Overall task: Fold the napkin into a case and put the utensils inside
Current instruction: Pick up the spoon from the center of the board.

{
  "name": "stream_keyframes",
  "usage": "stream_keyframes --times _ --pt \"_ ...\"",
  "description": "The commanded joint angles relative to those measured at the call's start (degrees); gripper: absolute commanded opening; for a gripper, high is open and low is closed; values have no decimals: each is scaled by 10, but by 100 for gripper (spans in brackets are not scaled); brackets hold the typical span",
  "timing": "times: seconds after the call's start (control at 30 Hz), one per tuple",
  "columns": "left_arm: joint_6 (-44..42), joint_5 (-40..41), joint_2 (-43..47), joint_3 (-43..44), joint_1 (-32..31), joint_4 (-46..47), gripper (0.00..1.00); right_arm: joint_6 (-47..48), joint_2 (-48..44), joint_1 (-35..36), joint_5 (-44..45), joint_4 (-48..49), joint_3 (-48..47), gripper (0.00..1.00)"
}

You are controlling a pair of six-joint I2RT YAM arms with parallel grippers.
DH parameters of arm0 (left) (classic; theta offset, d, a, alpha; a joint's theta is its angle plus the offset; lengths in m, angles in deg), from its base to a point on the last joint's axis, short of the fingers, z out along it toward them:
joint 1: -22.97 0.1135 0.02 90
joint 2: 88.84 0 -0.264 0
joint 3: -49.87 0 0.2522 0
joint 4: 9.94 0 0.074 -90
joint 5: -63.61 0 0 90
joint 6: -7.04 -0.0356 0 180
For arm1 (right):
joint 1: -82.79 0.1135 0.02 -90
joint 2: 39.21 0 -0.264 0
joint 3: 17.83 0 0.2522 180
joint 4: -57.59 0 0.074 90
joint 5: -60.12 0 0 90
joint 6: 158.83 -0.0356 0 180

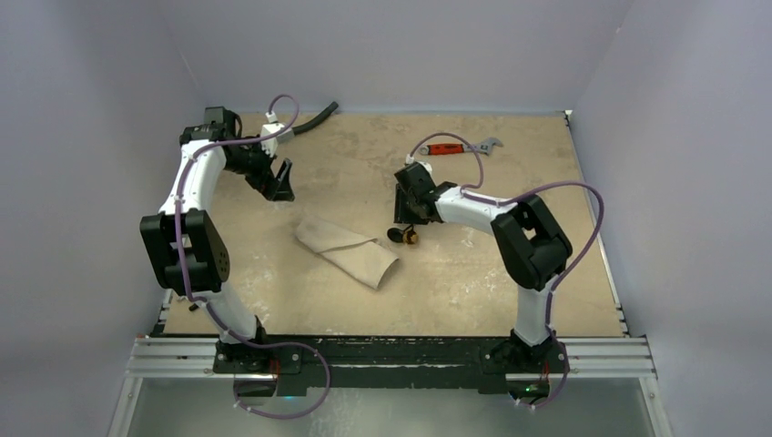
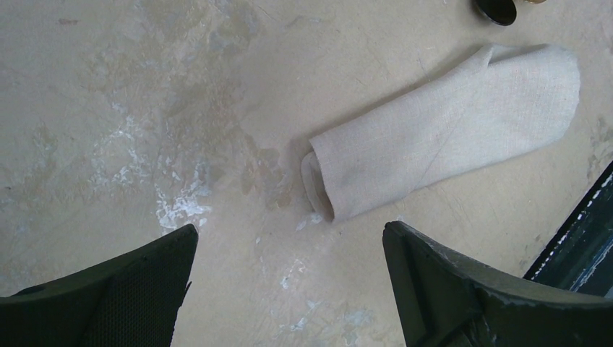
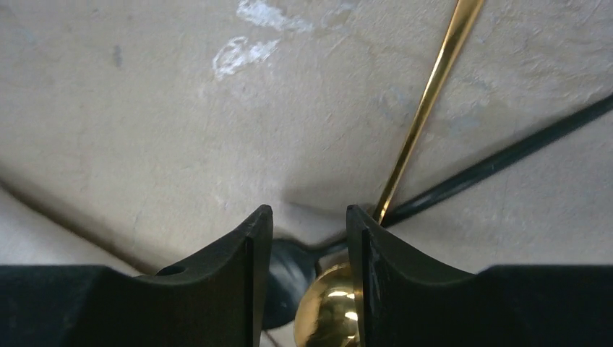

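Note:
The beige napkin [image 1: 346, 250] lies folded into a long flat roll mid-table, and it also fills the upper right of the left wrist view [image 2: 448, 123]. Just right of its far end lie the utensils: a gold spoon [image 1: 411, 238] and a dark one [image 1: 396, 235]. My right gripper [image 1: 407, 218] hangs over their bowls. In its wrist view the right gripper [image 3: 309, 211] is open, the gold spoon's bowl [image 3: 329, 311] against the right finger and the dark bowl [image 3: 285, 271] beside it. Both handles run away across the table. My left gripper [image 1: 278, 187] is open and empty, its fingers wide apart [image 2: 289, 228] short of the napkin's near end.
A red-handled wrench [image 1: 455, 147] lies at the back, right of centre. A curved black hose [image 1: 314, 118] sits at the back left behind the left arm. A metal rail [image 1: 391, 350] runs along the near table edge.

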Motion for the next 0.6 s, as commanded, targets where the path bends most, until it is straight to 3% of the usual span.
stream_keyframes --times 0.0,0.33,0.57 --pt "-13 5 32 -6 2 -2 98 5 26 -8 40 -48 -61 45" --pt "-19 13 36 -12 3 -1 99 38 -6 -9 29 -83 -93 45" --pt "-19 14 35 -8 3 -3 99 48 18 -15 76 -103 -81 46"
